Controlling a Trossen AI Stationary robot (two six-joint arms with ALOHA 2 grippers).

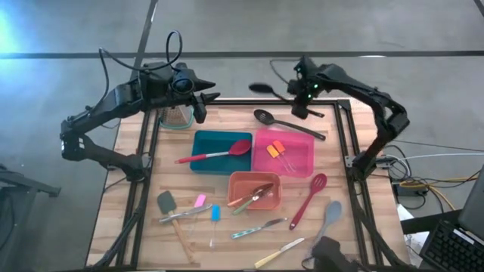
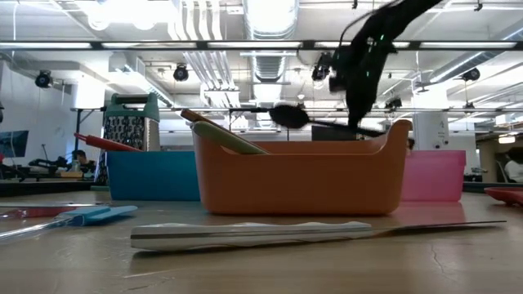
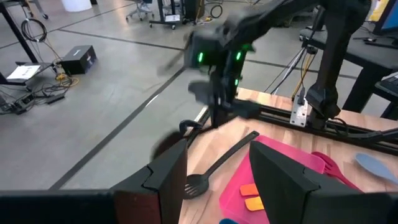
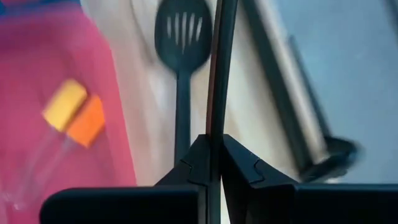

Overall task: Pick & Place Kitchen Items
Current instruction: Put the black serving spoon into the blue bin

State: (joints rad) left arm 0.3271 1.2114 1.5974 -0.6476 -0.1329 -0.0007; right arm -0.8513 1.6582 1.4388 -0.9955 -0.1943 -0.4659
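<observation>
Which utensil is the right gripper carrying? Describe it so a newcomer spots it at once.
Start at the pink tray on the table's far right side. Just beyond it hangs the right gripper, shut on a black spoon held in the air past the table's far edge. Unlike the black slotted spoon lying flat beside the tray, its bowl is solid.

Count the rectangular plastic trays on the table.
3: the blue rectangular plastic tray mid-table, the pink tray beside it on the right, the orange tray below both in the high view. None looks hidden.
</observation>
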